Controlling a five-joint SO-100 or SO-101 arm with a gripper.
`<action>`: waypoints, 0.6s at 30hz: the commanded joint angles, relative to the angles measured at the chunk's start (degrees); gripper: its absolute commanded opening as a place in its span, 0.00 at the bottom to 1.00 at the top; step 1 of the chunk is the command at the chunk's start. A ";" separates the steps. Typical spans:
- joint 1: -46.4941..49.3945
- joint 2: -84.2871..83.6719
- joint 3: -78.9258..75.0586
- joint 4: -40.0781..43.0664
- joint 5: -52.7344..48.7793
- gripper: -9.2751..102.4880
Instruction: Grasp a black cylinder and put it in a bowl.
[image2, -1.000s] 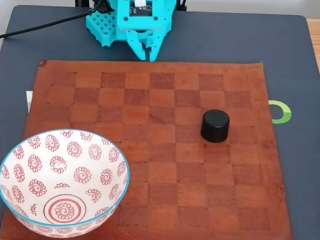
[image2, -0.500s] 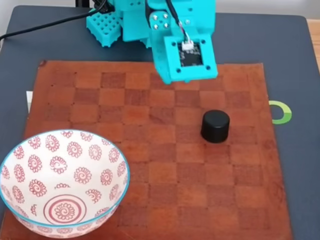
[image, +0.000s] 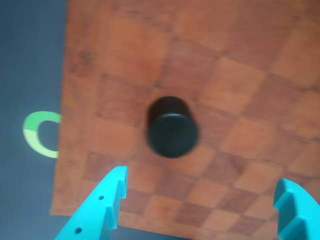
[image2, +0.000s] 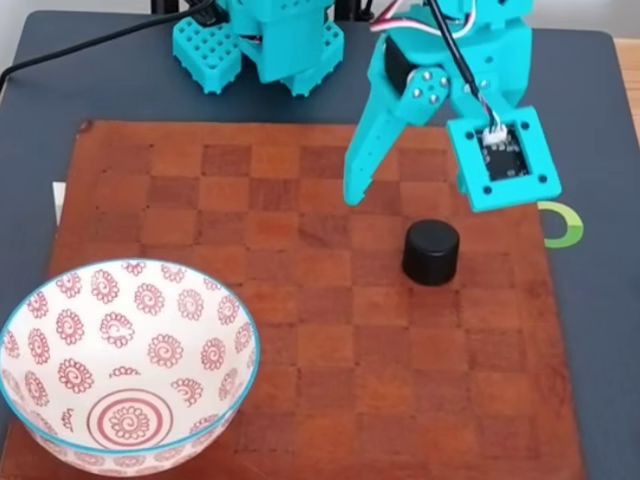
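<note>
Wrist view: jaws (image: 200, 205) spread wide, nothing between them. Only the two teal tips show, both cut off by the bottom edge; the right one is also clipped near the frame's right side. Cylinder (image: 172, 128) stands upright on the board (image: 240, 75), ahead of the jaws and roughly centred on the gap, apart from both tips. Picture is soft with blur; the cylinder's rim and the board's squares are smeared. Left of the left tip, a green ring mark (image: 39, 135) sits on the dark tabletop (image: 30, 60), partly covered by the board's edge.

Fixed view: jaws (image2: 420, 200) hang above the board (image2: 300, 330), open wide. One long finger (image2: 362, 165) is plain to see; the other side is hidden behind the camera block on the wrist, so its tip cannot be made out. Cylinder (image2: 431, 252) sits just below the jaws in the frame, not touching them; whether they are level with it or higher cannot be told from this angle. Bowl (image2: 60, 300) is well apart from the jaws, at the lower left corner, its bottom in view and its left rim just reaching the frame's edge. The ring mark (image2: 566, 225) is half hidden under the board's right edge. Arm base is cut off at the top. Tabletop (image2: 600, 350) shows around the board.
</note>
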 joint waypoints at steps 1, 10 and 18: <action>-0.70 -1.14 -3.87 -0.62 0.88 0.41; -1.49 -6.86 -3.60 -5.45 1.67 0.41; -1.05 -11.25 -3.52 -5.36 1.67 0.41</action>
